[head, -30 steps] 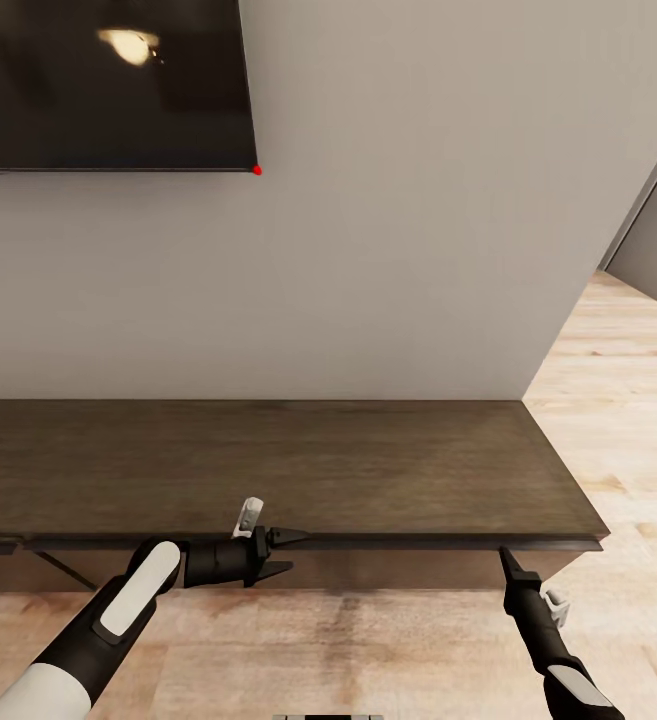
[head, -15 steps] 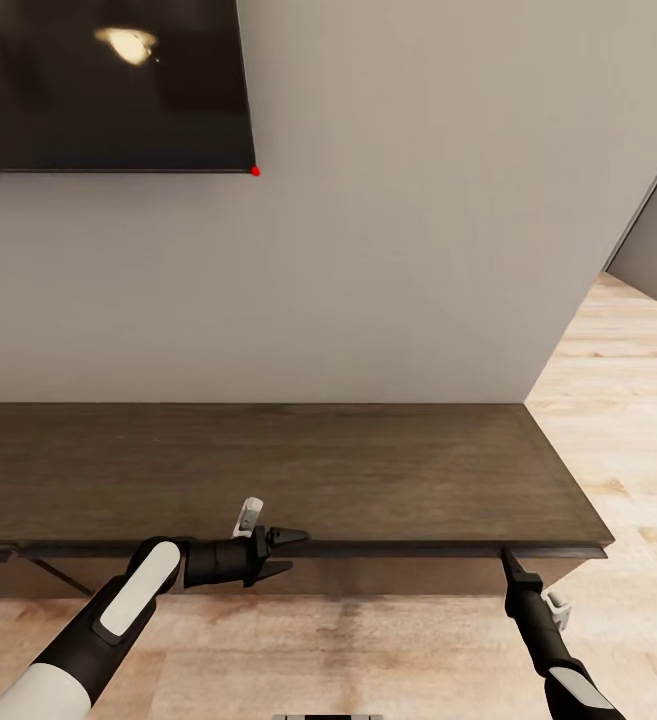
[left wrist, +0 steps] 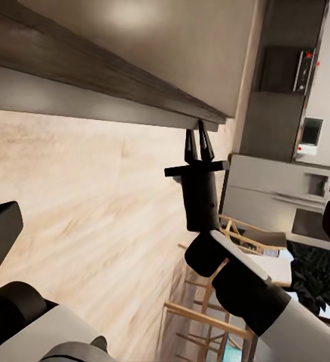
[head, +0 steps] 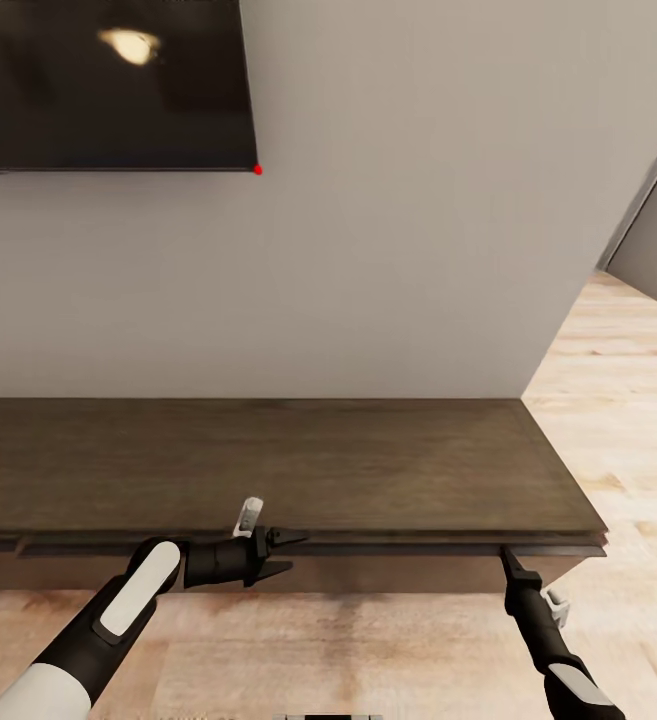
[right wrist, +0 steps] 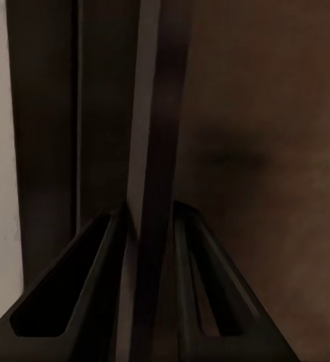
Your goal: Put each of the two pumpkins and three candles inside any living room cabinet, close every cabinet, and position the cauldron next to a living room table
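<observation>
Long dark-brown cabinet (head: 288, 470) against wall

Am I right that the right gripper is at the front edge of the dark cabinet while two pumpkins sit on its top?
Not quite: the cabinet top is bare in the head view, with no pumpkins on it. The right gripper is indeed at its front edge.

The cabinet (head: 298, 465) is dark brown wood with a matt, fine grain. The floor (head: 618, 400) is pale, streaky wood planks. The television (head: 108, 85) is glossy black. The wall (head: 408, 220) is smooth matt grey.
</observation>
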